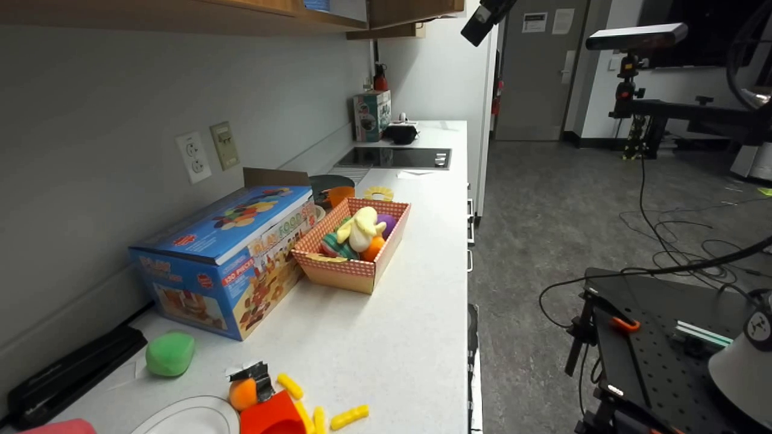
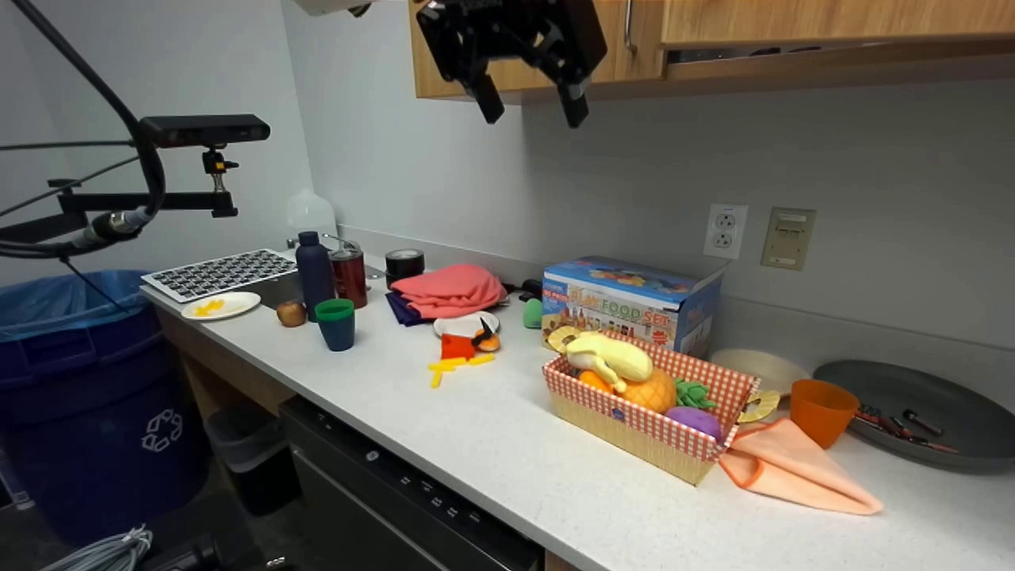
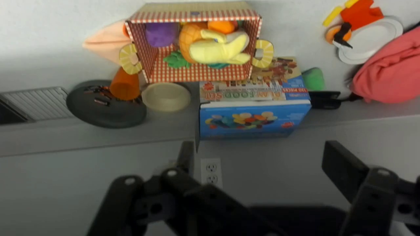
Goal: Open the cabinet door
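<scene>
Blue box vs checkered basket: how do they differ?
The blue box has a covered top; the checkered basket is open, with toy food inside. The box is taller than the basket. The box sits closer to the wall, the basket closer to the front edge of the counter. Both rest on the counter.

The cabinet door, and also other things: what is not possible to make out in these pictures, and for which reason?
Cabinet door: upper part cut off by the top edge in both exterior views; not in the wrist view.
Dark items: mostly hidden by that door in an exterior view; identity unclear.
Blue item: cut off by the top edge in an exterior view.
Papers: print too small in an exterior view.
</scene>
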`<act>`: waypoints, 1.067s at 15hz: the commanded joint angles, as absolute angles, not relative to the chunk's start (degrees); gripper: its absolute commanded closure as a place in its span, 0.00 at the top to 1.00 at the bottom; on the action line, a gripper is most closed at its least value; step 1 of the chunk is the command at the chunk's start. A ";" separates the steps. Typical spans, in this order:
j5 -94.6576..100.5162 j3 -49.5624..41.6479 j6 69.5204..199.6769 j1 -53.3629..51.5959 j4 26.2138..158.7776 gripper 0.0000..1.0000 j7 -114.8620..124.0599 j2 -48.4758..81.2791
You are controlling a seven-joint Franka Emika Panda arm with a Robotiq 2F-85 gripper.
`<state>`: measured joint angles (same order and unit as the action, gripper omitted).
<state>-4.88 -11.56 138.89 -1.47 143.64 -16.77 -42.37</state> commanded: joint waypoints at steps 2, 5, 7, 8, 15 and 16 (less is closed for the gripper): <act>-10.17 -14.64 150.52 -7.39 146.91 1.00 -20.56 -46.45; -10.42 -14.54 163.29 -8.27 148.02 1.00 -18.25 -44.78; -9.16 -13.85 166.64 -6.53 147.56 1.00 -14.60 -42.35; -7.80 -13.93 163.24 -6.97 147.26 1.00 -15.44 -43.41; -7.81 -13.95 165.37 -6.83 147.45 1.00 -14.17 -42.41; -7.62 -13.90 166.90 -7.12 146.72 1.00 -14.38 -41.65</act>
